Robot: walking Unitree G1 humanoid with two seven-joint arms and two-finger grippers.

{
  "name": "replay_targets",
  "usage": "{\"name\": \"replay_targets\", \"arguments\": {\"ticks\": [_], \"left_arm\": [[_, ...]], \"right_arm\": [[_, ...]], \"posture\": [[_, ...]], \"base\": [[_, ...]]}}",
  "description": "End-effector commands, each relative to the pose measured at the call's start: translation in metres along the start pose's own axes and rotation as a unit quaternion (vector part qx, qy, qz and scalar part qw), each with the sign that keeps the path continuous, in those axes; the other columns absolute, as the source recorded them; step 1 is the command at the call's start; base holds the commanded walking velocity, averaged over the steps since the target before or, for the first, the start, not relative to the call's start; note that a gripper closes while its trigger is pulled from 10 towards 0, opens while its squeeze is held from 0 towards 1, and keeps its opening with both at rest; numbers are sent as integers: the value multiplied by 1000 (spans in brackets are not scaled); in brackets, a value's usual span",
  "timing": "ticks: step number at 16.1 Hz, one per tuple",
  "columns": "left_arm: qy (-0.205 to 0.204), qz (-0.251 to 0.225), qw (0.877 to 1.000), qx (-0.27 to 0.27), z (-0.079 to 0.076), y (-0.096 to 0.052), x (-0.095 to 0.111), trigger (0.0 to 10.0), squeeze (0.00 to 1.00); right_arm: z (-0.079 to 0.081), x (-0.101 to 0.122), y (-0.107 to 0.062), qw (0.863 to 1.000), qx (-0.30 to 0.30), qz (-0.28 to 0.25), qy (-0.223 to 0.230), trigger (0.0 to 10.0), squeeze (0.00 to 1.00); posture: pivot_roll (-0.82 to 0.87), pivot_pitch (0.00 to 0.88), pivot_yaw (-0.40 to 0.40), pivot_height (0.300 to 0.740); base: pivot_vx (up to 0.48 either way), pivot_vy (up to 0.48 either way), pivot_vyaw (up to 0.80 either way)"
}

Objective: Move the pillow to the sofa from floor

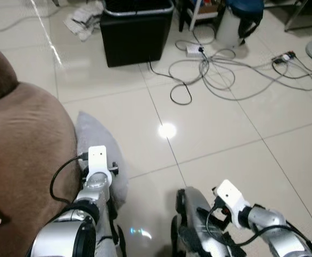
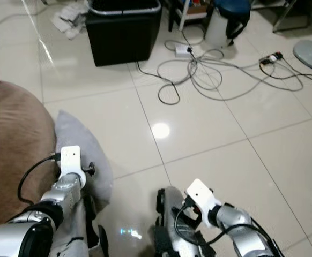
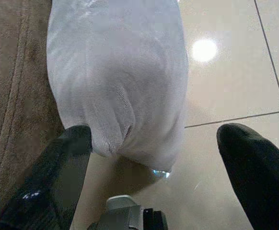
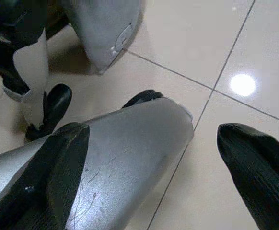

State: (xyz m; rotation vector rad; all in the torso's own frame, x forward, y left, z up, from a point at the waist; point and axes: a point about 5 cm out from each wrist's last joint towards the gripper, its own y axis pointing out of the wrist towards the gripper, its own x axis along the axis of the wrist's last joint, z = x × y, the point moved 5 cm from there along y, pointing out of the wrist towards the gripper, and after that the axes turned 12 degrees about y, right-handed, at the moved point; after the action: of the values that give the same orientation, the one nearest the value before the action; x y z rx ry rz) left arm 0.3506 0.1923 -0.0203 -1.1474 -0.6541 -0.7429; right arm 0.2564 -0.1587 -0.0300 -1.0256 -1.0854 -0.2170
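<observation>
- Sofa bears no pillow yet; task barely begun, with grasp, lift and placement all judged outstanding.
- Pillow stands on the floor, leaning against the sofa, just ahead of the left gripper fingers.
- Left fingers spread wide, empty; one fingertip possibly grazing the pillow's lower corner.
- Right gripper released, empty, well away from the pillow.

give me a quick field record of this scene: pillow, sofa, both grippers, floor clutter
pillow: grey pillow on the tiled floor, leaning against the sofa's side
sofa: brown sofa on the robot's left
left gripper: left gripper open, fingers on either side of the pillow's near end, not closed on it
right gripper: right gripper open, low by the robot's own leg, holding nothing
floor clutter: black bin, tangled cables, crumpled cloth
</observation>
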Motion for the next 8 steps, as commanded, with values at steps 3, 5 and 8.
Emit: {"name": "replay_targets", "arguments": {"ticks": [3, 5, 8], "left_arm": [[29, -39, 997, 55, 16, -2, 5, 10000, 0], [39, -62, 995, 73, 22, -3, 10, 10000, 0], [41, -72, 993, 80, 23, -4, 11, 10000, 0]], "right_arm": [[9, -13, 5, 999, -11, -29, -15, 10000, 0], [24, -11, 17, 997, -16, -69, -31, 10000, 0], [29, -5, 25, 995, -22, -97, -19, 10000, 0]], "posture": [[-210, 311, -113, 594], [-206, 314, -118, 594], [-204, 313, -115, 594]], "base": [[0, 0, 0], [0, 0, 0], [0, 0, 0]]}}
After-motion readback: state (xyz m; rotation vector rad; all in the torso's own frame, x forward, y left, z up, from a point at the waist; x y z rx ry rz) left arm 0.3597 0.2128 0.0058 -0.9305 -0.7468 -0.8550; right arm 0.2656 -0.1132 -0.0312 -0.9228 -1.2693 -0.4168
